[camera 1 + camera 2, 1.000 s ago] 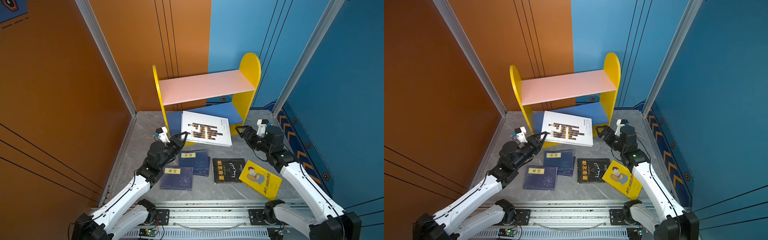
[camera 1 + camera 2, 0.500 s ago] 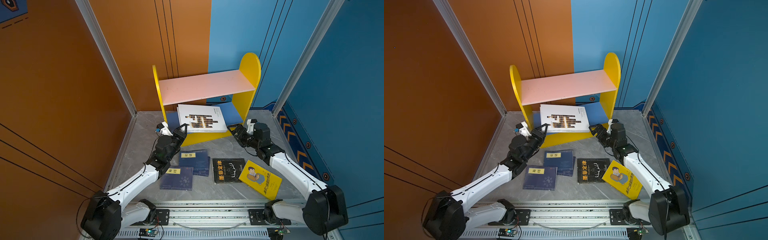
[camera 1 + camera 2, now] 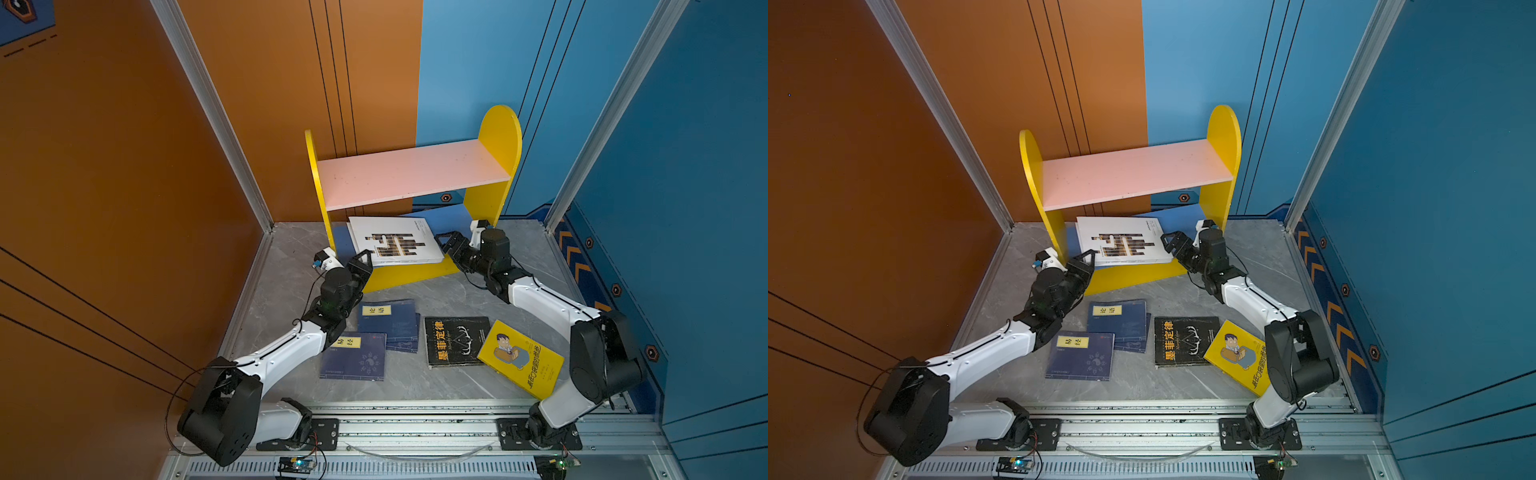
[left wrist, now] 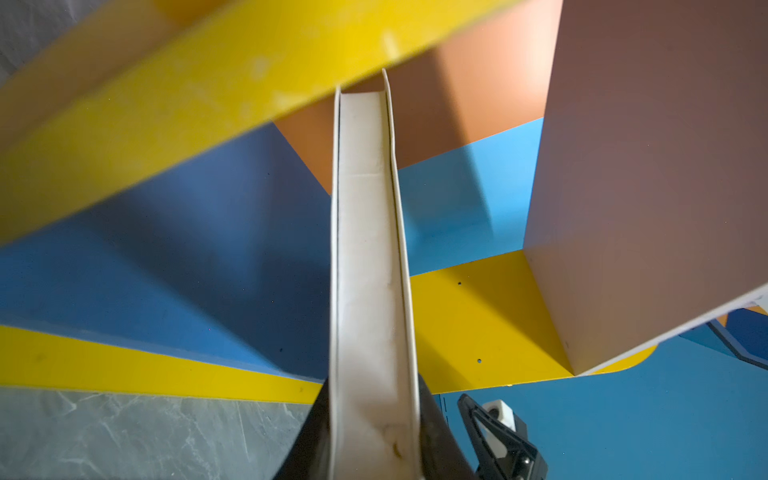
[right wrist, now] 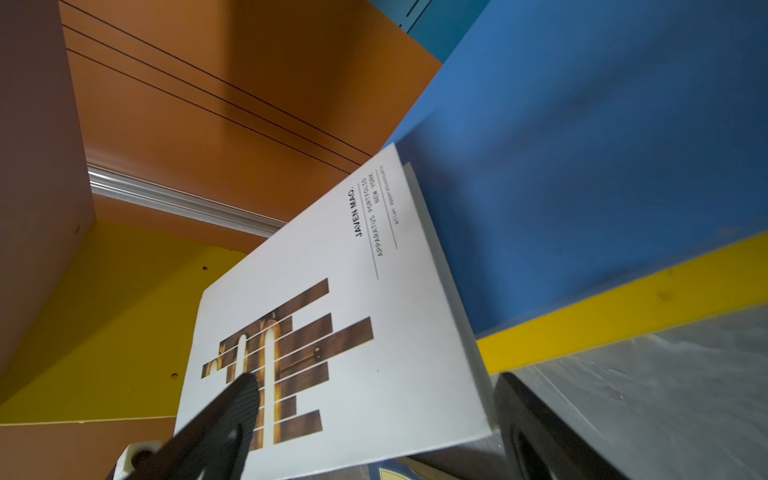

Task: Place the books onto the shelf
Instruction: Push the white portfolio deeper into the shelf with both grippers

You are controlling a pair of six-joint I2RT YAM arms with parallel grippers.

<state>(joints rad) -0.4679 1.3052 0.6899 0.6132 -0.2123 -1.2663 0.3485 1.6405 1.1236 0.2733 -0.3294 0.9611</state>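
The shelf (image 3: 411, 174) (image 3: 1133, 174) stands at the back, its pink upper board bare. A white book (image 3: 397, 243) (image 3: 1123, 243) with a dark block pattern lies tilted, partly over the blue lower board (image 3: 449, 214) and sticking out past the yellow base strip (image 3: 411, 274). My left gripper (image 3: 365, 259) (image 4: 374, 436) is shut on its front left corner. My right gripper (image 3: 444, 243) (image 5: 376, 386) is open at its right corner, one finger over the cover, the other beside the edge. Navy books (image 3: 388, 324), a black book (image 3: 455, 340) and a yellow book (image 3: 521, 359) lie flat on the grey floor.
An orange wall (image 3: 124, 187) closes the left side and a blue wall (image 3: 685, 208) the right. A metal rail (image 3: 415, 428) carrying both arm bases runs along the front. The shelf's yellow side panels (image 3: 496, 137) flank the lower board.
The white book has moved back and down, further over the lower board. Both arms have stretched forward with it. The right gripper has come up to the book's right corner.
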